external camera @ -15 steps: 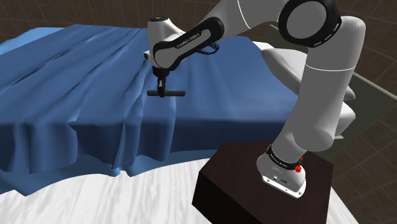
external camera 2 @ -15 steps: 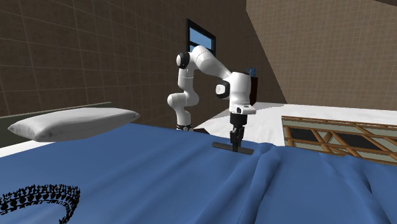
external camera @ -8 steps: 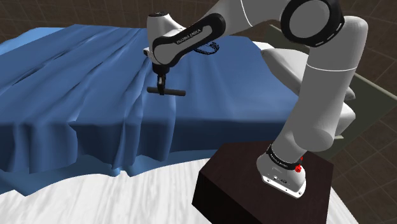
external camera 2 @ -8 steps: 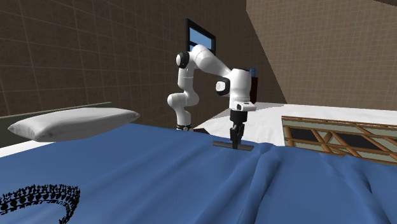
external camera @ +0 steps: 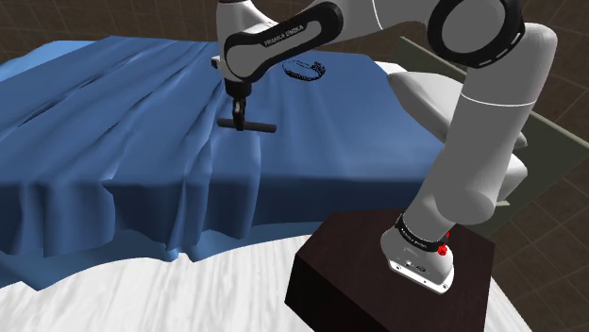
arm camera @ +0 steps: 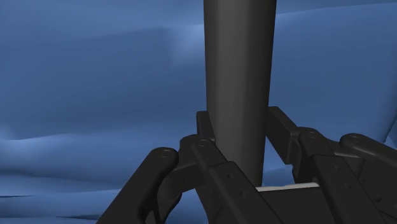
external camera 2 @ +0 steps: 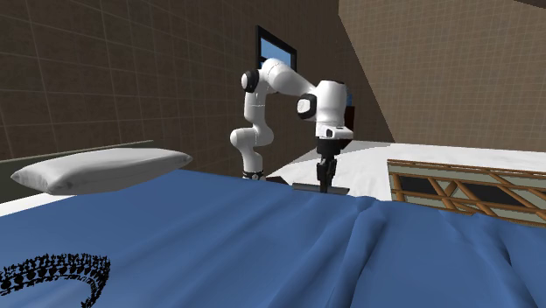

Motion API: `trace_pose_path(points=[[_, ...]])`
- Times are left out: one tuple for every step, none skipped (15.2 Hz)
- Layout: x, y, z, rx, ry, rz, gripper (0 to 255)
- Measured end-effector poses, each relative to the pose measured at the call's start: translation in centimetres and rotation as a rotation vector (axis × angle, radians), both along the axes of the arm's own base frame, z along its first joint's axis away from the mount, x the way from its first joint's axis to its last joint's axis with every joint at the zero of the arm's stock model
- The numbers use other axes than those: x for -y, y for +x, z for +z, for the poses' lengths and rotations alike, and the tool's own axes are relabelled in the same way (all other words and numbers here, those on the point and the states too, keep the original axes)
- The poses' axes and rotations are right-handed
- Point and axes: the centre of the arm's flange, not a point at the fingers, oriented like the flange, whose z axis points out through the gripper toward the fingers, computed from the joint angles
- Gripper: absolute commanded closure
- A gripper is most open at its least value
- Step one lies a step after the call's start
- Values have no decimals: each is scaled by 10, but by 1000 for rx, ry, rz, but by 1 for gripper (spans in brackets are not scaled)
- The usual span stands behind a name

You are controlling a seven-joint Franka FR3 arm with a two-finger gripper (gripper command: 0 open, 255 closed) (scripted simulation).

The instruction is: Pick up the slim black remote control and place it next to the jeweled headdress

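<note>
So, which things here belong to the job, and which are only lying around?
For the job: gripper, shut on the slim black remote; dark headdress on the blue bedcover.
Just lying about: white pillow; brown lattice frame.

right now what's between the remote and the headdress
Only bare blue bedspread lies between the remote and the headdress, as the shoulder view shows.

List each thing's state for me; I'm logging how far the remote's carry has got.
Gripper: shut on the remote control.
Remote control: clasped mid-length, level, raised off the blue blanket.
Jeweled headdress: lying flat on the blue blanket, untouched.
Blue blanket: spread over the bed, rumpled.
Pillow: lying at the bed's head.
</note>
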Motion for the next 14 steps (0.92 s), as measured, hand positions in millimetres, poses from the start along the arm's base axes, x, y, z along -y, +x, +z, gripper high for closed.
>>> trace_pose_path(points=[[1, 0, 5, 0, 0, 0, 255], [0, 0, 11, 0, 0, 0, 255], [0, 0, 16, 0, 0, 0, 255], [-1, 1, 22, 0, 0, 0, 255], [0, 1, 27, 0, 0, 0, 255], [0, 2, 33, 0, 0, 0, 255], [0, 1, 39, 0, 0, 0, 255], [0, 1, 43, 0, 0, 0, 255], [1, 2, 48, 0, 0, 0, 255], [0, 1, 53, 0, 0, 0, 255], [0, 0, 58, 0, 0, 0, 255], [5, 1, 60, 0, 0, 0, 255], [15, 1, 61, 0, 0, 0, 255], [27, 3, 59, 0, 0, -1, 255]])
